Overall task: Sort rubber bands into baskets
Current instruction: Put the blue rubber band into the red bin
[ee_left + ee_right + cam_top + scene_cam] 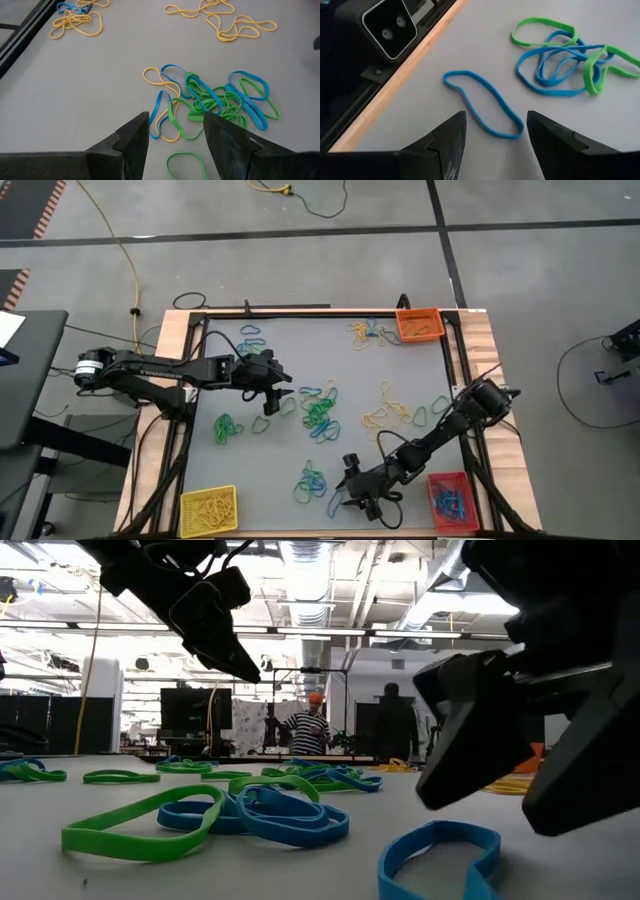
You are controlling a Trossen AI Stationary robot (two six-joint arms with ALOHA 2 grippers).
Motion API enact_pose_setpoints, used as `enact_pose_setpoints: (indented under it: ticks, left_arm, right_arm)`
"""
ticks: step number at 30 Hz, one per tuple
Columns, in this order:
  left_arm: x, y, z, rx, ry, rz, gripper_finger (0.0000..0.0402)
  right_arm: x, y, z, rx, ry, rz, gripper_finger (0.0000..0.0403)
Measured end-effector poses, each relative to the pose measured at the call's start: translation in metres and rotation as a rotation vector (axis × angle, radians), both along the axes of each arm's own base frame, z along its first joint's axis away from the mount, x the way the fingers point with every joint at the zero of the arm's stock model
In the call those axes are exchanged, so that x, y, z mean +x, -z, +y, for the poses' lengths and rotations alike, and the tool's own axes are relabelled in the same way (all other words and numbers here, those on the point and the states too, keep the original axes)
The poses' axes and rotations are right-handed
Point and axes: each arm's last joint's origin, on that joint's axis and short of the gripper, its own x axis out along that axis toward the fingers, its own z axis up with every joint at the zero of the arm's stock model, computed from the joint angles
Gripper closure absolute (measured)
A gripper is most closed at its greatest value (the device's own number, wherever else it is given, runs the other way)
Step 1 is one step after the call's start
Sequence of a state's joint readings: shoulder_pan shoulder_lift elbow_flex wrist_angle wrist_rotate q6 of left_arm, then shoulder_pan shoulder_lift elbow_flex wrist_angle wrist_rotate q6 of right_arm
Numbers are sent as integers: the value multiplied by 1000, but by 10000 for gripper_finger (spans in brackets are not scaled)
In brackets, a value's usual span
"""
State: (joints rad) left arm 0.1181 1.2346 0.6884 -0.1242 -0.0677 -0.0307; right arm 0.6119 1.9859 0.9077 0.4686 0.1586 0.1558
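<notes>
Both claws hang over the grey table [290, 480] with their fingers spread and nothing between them. The right gripper [495, 132] is down near the table's front edge, and a lone blue rubber band [482, 107] lies flat on the surface just ahead of its fingertips, one end reaching into the gap between them. A little farther off sits a small tangle of blue and green bands [567, 60].

The left gripper [175, 135] is out over the middle of the table, with a green loop [187, 162] lying under it and a mixed heap of green, blue and yellow bands [210, 102] just beyond its tips.

More bands lie scattered across the table. The yellow basket [208, 510] stands at the front left corner, the red basket [449, 500] at the front right, close by the right arm, and the orange basket [419, 324] at the far right corner.
</notes>
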Motion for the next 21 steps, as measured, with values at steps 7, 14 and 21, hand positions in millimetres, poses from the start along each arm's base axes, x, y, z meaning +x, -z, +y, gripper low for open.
enact_pose_setpoints:
  ticks: [7, 14, 21]
  left_arm:
    - [-1, 1, 0, -1, 0, 9, 223]
    - [-1, 2, 0, -3, 0, 21, 223]
    - [-1, 2, 0, -3, 0, 24, 223]
  right_arm:
    - [10, 11, -1, -4, 20, 20, 164]
    - [11, 14, -3, -28, 23, 49, 219]
    - [8, 15, 0, -35, -8, 63, 374]
